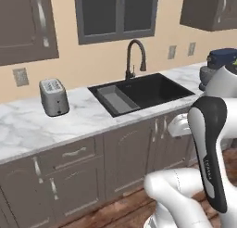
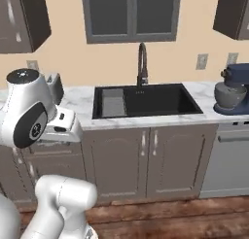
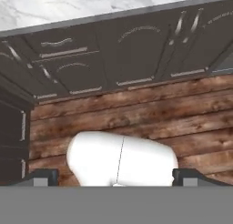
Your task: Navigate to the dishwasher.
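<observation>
Facing sink (image 2: 146,101) cabinets w/ base; fingers (image 3: 45,176) spread wide, holding nothing, aimed at wood floor (image 3: 136,114). Dishwasher (image 2: 228,160) sits well off to fingers' right, under stand mixer (image 2: 232,90) at table (image 2: 82,99) end; judging base needs to shift rightward.

A sink (image 2: 146,101) is set in the middle of the counter (image 2: 204,94), with the faucet (image 2: 142,63) behind it below a window (image 2: 131,14). A toaster (image 1: 54,97) stands on the counter to the left, a stand mixer (image 2: 232,90) to the right. The dishwasher (image 2: 228,160) sits under the mixer, right of the cabinet doors (image 2: 146,158) beneath the sink. Wood floor (image 2: 170,218) lies nearest.
</observation>
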### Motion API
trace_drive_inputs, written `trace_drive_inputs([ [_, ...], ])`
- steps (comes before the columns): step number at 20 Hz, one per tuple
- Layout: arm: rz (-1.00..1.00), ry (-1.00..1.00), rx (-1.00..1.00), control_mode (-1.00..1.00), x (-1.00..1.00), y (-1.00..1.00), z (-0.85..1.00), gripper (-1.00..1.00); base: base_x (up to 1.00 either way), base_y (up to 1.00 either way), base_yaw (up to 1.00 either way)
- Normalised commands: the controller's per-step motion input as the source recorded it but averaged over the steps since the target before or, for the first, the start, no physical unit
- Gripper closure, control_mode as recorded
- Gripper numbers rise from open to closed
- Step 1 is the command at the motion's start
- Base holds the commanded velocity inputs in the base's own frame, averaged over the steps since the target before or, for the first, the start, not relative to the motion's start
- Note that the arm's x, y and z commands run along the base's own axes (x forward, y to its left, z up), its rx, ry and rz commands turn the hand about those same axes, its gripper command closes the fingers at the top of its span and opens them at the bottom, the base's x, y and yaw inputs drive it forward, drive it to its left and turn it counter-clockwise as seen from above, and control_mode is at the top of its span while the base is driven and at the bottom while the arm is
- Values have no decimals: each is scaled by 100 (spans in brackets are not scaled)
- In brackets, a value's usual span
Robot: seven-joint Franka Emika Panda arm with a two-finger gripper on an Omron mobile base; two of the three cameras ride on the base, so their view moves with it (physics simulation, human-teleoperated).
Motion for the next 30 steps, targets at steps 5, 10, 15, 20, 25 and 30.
trace_drive_inputs([
  [5,0,0,0,100,0,0,0,-100,4,-100,-66],
  [10,0,0,0,100,0,0,0,-100,57,-100,-49],
  [15,0,0,0,100,0,0,0,-100,100,-100,-17],
  [20,0,0,0,100,0,0,0,-100,100,-100,5],
  [25,0,0,0,100,0,0,0,-100,100,-88,27],
  [30,0,0,0,100,0,0,0,-100,100,-25,34],
])
